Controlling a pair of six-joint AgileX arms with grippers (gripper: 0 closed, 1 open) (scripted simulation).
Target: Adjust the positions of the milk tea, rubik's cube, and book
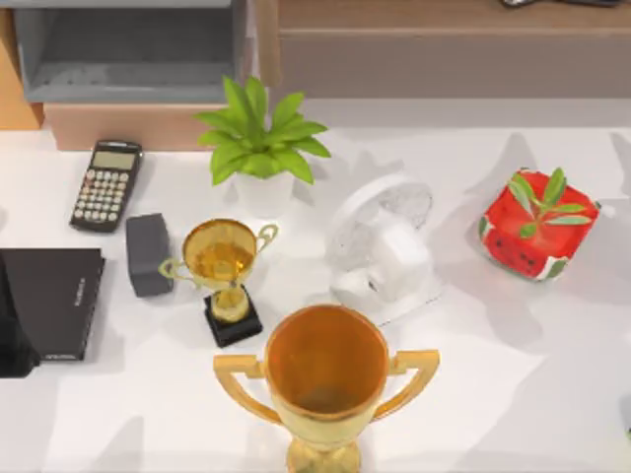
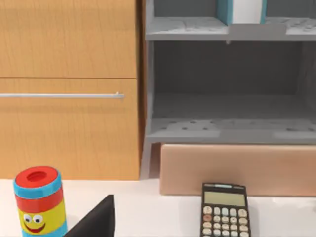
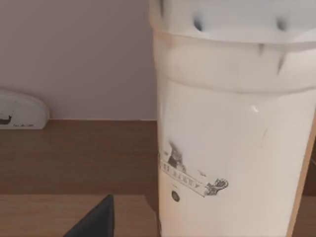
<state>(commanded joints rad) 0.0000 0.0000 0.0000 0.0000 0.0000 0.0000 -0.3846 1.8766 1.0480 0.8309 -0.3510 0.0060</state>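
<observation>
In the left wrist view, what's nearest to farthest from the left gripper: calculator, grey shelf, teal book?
1. Calculator, on the table in front.
2. Grey shelf, behind the calculator.
3. Book, standing on the shelf's upper level.

Two gold trophies — a big one (image 1: pixel 326 382) up front and a smaller one (image 1: pixel 222 271) behind it; two plants — a leafy potted one (image 1: pixel 258 138) and one in a watermelon pot (image 1: pixel 538 222); one calculator (image 1: pixel 106 184); one white fan (image 1: pixel 383 241); one milk tea cup (image 3: pixel 232 128); one striped smiley can (image 2: pixel 40 201).
</observation>
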